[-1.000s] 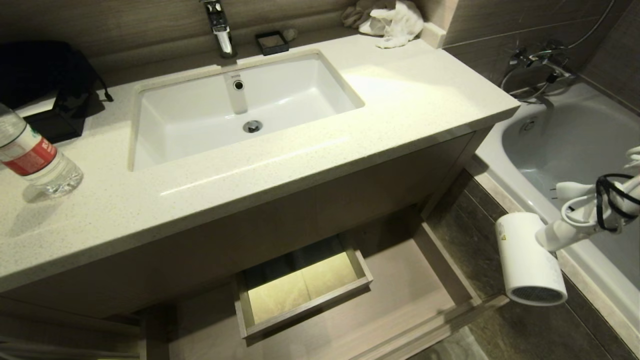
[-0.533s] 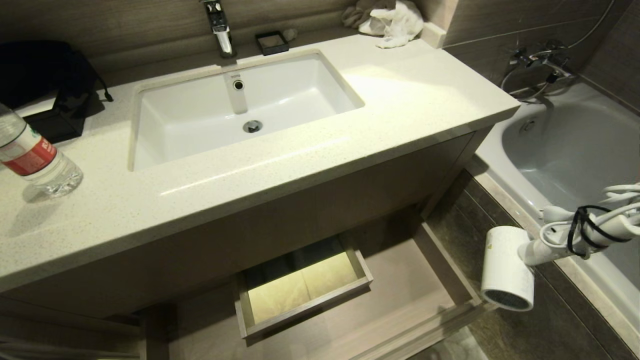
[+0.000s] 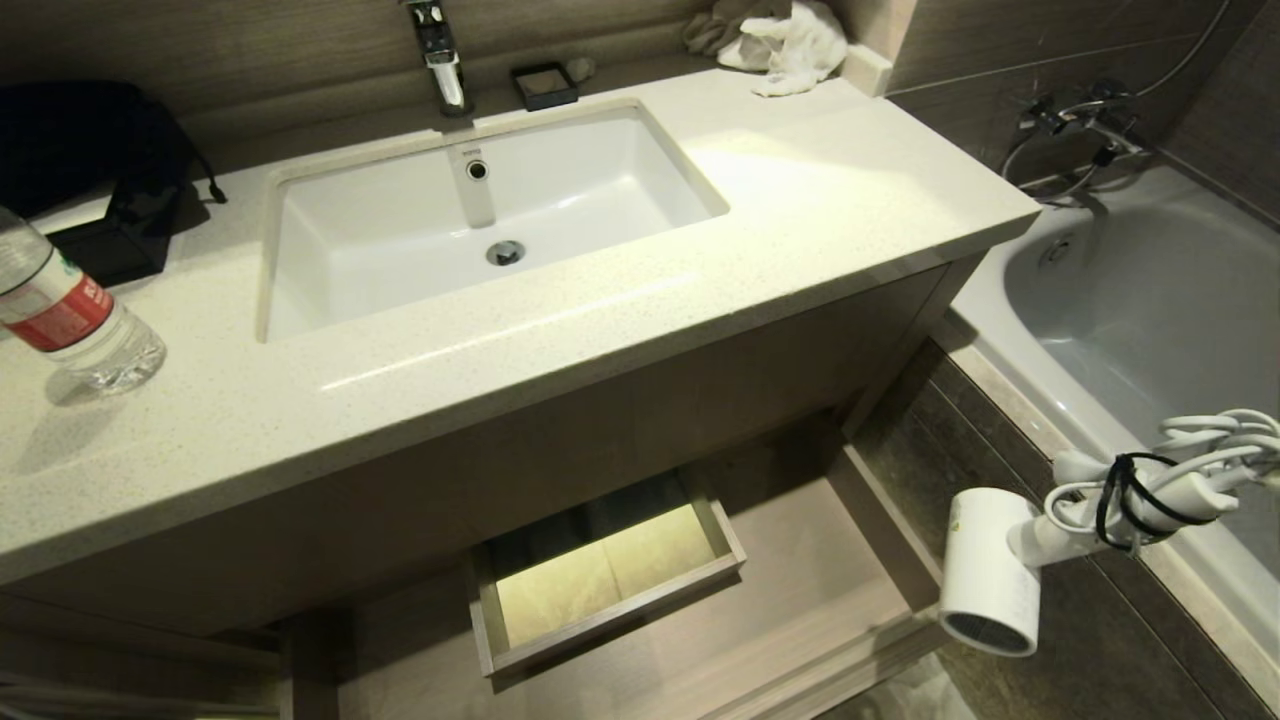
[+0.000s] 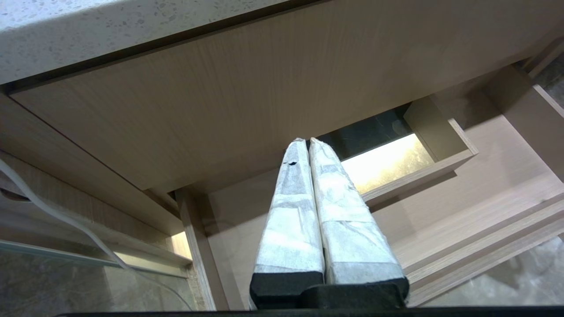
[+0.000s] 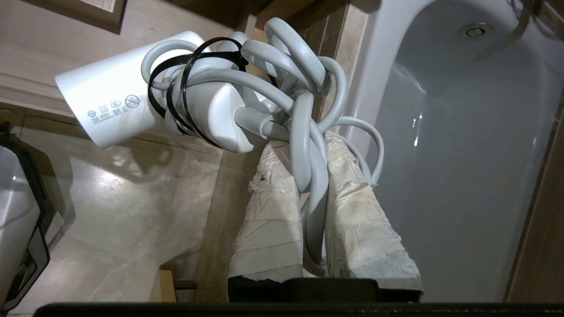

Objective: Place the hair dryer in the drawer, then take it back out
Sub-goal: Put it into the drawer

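The drawer (image 3: 800,600) stands pulled out under the vanity counter (image 3: 500,340), down and to the left of the right gripper (image 5: 304,176), and nothing is seen lying in it yet. Its boxed cutout (image 3: 605,580) is seen farther to the left, lit from below. The hair dryer (image 3: 990,570) is held in the air just off the drawer's right front corner, grilled end down, hanging to the left of the right gripper. To the right of it the bathtub (image 3: 1130,300) is seen. The task is judged to be in its first half: the dryer is lifted and brought close to the drawer, but it is not yet laid in, and the taking out is left entirely.

In the head view neither gripper itself is shown. In the right wrist view the taped fingers (image 5: 269,220) are shown clenched on the loops of the white cord (image 5: 308,132), which is bundled with a black tie, so the dryer is carried by its cord rather than its body. In the left wrist view alone the left gripper (image 4: 308,143) is shown, pressed together and holding nothing, parked before the cabinet front with the drawer beyond its tips.
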Motion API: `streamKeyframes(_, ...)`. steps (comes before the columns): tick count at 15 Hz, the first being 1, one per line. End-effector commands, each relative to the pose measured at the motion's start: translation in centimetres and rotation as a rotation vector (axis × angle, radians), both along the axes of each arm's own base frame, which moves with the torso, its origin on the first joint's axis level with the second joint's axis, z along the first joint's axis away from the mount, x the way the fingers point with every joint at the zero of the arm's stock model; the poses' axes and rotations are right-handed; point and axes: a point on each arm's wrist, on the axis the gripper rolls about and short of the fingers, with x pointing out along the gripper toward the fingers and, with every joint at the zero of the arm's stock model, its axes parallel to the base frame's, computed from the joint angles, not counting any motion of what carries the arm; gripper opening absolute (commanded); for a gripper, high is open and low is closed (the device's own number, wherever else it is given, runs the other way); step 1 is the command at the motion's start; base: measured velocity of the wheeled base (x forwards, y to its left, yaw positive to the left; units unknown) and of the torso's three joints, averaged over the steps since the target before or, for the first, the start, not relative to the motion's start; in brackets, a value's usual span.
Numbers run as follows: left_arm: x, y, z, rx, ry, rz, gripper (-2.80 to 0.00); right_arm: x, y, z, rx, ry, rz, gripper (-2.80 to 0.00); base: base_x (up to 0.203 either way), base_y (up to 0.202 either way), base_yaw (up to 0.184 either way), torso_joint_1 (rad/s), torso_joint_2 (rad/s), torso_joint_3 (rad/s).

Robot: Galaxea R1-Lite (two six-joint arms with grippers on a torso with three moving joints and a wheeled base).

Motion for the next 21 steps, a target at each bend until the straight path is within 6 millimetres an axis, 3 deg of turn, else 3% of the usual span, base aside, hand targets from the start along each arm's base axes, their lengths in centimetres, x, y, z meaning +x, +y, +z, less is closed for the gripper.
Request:
streamKeyframes(1, 0.0, 0.0, 0.0, 0.0, 0.0, 0.001, -2.8, 0.2, 0.1, -0.4, -0.002, 0.026, 0.013, -2.8, 0.0, 0.0, 0.0, 0.0, 0.0, 0.0)
streamKeyframes(8, 0.0, 0.0, 0.0, 0.0, 0.0, 0.001, -2.8, 0.5, 0.1, -2.1, -0.004, 0.144, 0.024, -2.8, 0.0, 0.0, 0.0, 0.0, 0.0, 0.0)
streamKeyframes(11, 0.0, 0.0, 0.0, 0.0, 0.0, 0.001, -2.8, 1.5, 0.2, -3.4, -0.007, 0.227, 0.021, -2.8, 0.0, 0.0, 0.0, 0.0, 0.0, 0.0)
streamKeyframes(15, 0.0, 0.0, 0.0, 0.0, 0.0, 0.001, -2.8, 4.6, 0.5, -5.2, 0.01, 0.354, 0.004, -2.8, 0.0, 0.0, 0.0, 0.0, 0.0, 0.0)
streamKeyframes(21, 0.0, 0.0, 0.0, 0.0, 0.0, 0.001, -2.8, 11.9, 1.1, -8.5, 0.015, 0.408, -0.003, -2.8, 0.0, 0.0, 0.0, 0.0, 0.0, 0.0)
